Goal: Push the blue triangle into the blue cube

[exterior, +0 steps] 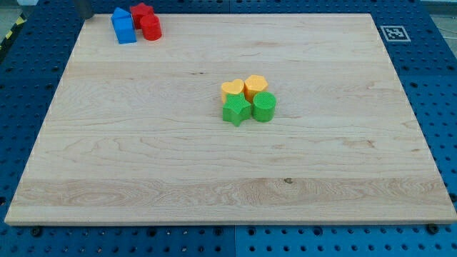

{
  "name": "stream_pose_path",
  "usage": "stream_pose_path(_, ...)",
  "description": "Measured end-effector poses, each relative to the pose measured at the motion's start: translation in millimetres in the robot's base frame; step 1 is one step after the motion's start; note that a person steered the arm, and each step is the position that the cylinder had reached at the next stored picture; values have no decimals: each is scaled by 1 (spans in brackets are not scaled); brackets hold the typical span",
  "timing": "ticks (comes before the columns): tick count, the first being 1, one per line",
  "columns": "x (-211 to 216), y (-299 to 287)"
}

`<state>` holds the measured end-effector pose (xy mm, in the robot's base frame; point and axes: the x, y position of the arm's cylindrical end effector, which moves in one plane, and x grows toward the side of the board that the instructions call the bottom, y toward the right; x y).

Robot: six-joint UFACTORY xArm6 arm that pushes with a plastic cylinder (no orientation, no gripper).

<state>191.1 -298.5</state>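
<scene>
Blue pegboard frames the wooden board [143,164], where the blue triangle [121,14] and blue cube [125,31] already touch at eleven o'clock, both seemingly light, rigid and easy-sliding, best pushed on a flat side; the tip is visible at the board's top left corner.

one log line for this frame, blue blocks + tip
blue blocks: touching, top left, cube vs triangle unclear | red blocks: against their right side | yellow/green cluster: centre | my tip: just in view, board's top left corner
</scene>
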Motion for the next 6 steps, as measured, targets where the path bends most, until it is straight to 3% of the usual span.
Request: stream_pose_path(6, 2, 73)
